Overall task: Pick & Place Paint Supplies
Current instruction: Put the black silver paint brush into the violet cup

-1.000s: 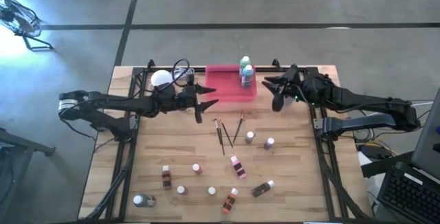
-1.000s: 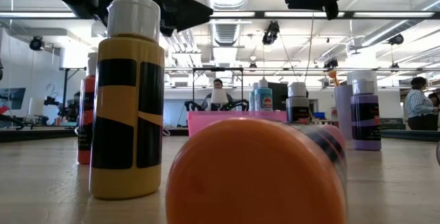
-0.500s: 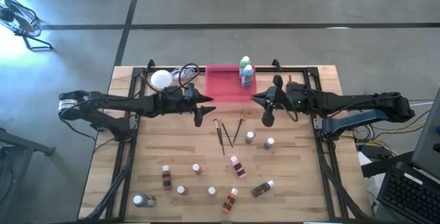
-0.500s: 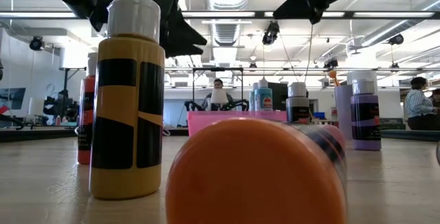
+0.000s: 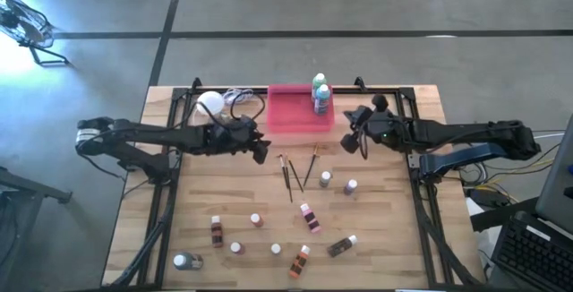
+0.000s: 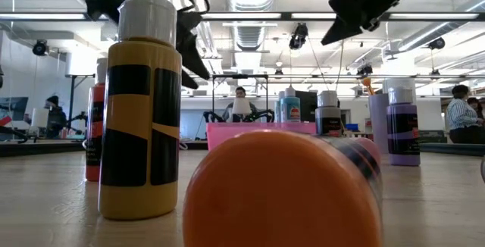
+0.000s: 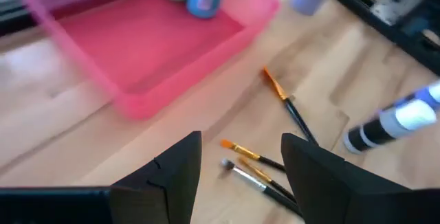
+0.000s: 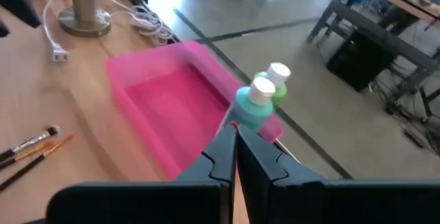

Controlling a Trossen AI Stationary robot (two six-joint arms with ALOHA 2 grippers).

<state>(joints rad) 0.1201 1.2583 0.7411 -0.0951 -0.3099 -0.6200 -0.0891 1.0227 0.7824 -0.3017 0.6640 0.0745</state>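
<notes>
Four thin paintbrushes (image 5: 296,170) lie on the wooden table just in front of the pink tray (image 5: 291,111). A green and a blue bottle (image 5: 320,93) stand upright at the tray's far right corner. Several small white-capped bottles (image 5: 308,216) are scattered over the near half, some upright, some lying. My left gripper (image 5: 260,150) hovers open, left of the brushes; in its wrist view the brushes (image 7: 256,163) show between and beyond the left gripper's (image 7: 242,141) fingertips. My right gripper (image 5: 349,141) hangs shut and empty beyond the tray's right near corner; its wrist view shows the right gripper's (image 8: 232,133) fingertips together.
A white globe lamp (image 5: 210,102) with its coiled cord stands at the far left, beside the tray. A dark frame (image 5: 170,184) runs along the table's sides. In the low view a yellow bottle (image 6: 142,110) and a lying orange bottle (image 6: 284,190) fill the foreground.
My right gripper has shut, with nothing in it, and has come down. My left gripper has sunk a little, rolled and tipped down toward the brushes, and stays open.
</notes>
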